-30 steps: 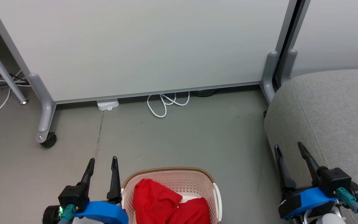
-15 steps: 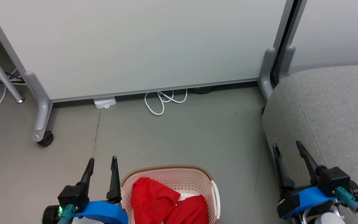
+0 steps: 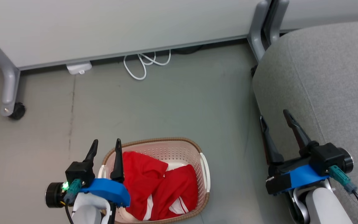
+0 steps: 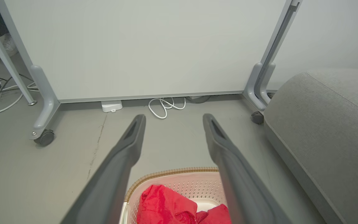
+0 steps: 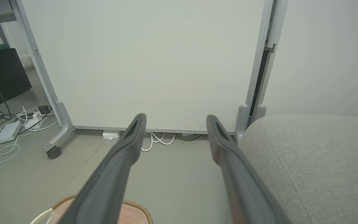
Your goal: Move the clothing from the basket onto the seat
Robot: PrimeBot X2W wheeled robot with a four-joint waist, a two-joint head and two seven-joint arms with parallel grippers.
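in the head view the basket stands on the grey floor and the clothing lies crumpled inside it, red with white stripe trim showing toward the near end; none of it hangs over the rim. the left hand sits at the basket's left edge, its two dark fingers spread apart and holding nothing. one finger crosses the rim in the picture, though how high above it i cannot tell. the right hand is well apart from the basket, at the rounded edge of the seat, its fingers likewise spread wide and empty. the part of the seat that shows is bare grey fabric. a pale partition stands behind. in the left wrist view the left hand's fingers stand wide with floor between them, and below them the far end of the basket shows with red cloth bunched in it; the seat is off to the right. in the right wrist view the right hand's fingers are also parted, with a sliver of the basket's woven-look rim at the bottom edge and the seat at the lower right. judging from this, the task has not got going: no garment is gripped or lifted, the clothing appears to be all in the basket, and all the carrying over to the seat is left to do.
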